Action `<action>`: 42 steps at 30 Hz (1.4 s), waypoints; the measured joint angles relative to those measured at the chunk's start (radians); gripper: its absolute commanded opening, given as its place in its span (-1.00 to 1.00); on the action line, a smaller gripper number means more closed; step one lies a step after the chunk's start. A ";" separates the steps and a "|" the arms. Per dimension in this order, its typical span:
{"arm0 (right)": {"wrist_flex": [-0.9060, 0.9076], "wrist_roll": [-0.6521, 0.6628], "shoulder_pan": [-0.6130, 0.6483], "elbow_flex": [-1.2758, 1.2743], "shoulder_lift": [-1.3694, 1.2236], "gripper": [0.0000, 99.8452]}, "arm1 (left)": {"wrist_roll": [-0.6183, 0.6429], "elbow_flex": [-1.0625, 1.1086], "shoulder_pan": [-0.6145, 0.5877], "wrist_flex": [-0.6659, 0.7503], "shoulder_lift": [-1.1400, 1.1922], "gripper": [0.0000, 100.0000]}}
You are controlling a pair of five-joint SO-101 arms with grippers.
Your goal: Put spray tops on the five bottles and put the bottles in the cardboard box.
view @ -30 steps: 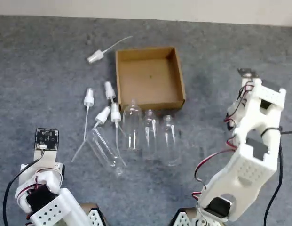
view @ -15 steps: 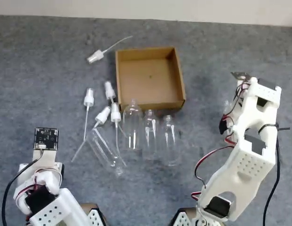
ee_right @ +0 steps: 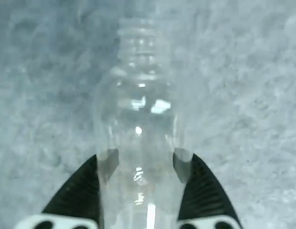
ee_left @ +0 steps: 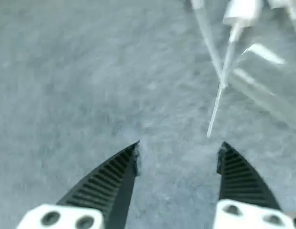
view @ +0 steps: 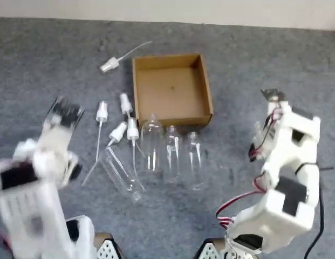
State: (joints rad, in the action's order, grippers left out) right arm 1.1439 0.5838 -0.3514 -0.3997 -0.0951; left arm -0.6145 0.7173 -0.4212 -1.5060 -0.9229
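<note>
Grey table [view: 48, 59] underneath everything, with the box [view: 172, 89] open and empty near the middle. Grips one capless bottle [ee_right: 140, 105] in the right pincer [ee_right: 143, 160], pressed on both sides of the body, neck pointing away from the wrist, well right of the box. Hangs the left pincer [ee_left: 178, 150] spread wide, holding nothing, over bare table just beside the tops [view: 118, 131]. Leaves four more bottles [view: 171, 154] lying capless just in front of the box. Shows five tops in all, four clustered left of those bottles and the far top [view: 109, 66] off beyond the box corner.

Probably time to cap the held bottle. Keep the right grip firm on the body, neck free and turned toward the left arm. Pick a top lying clear of its neighbours. Take it by the head, never by the thin tube. Feed the tube into the neck first, then seat and twist. Avoid nudging the lying bottles, apt to roll.
</note>
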 measured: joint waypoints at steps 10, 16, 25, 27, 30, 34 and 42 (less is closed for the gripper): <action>-0.023 0.060 -0.011 -0.097 0.072 -0.99 | 0.216 -0.442 0.193 0.160 0.641 -0.55; -0.023 0.060 -0.009 -0.097 0.072 -0.98 | 0.336 -0.606 0.221 0.299 0.977 -0.55; -0.023 0.060 -0.009 -0.097 0.072 -0.98 | 0.361 -0.884 0.229 0.341 1.386 -0.55; -0.023 0.060 -0.009 -0.097 0.072 -0.98 | 0.361 -0.947 0.229 0.341 1.461 -0.57; -0.023 0.060 -0.009 -0.097 0.072 -0.98 | 0.362 -1.031 0.229 0.341 1.562 -0.72; -0.023 0.060 -0.009 -0.097 0.072 -0.98 | 0.365 -1.106 0.235 0.336 1.636 -0.91; -0.023 0.060 -0.012 -0.097 0.072 -0.98 | 0.365 -1.151 0.258 0.298 1.656 -0.99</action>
State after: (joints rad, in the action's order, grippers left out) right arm 1.1208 0.6437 -0.3636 -0.4964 -0.0230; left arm -0.2493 -0.4335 -0.1634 -1.2083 0.7327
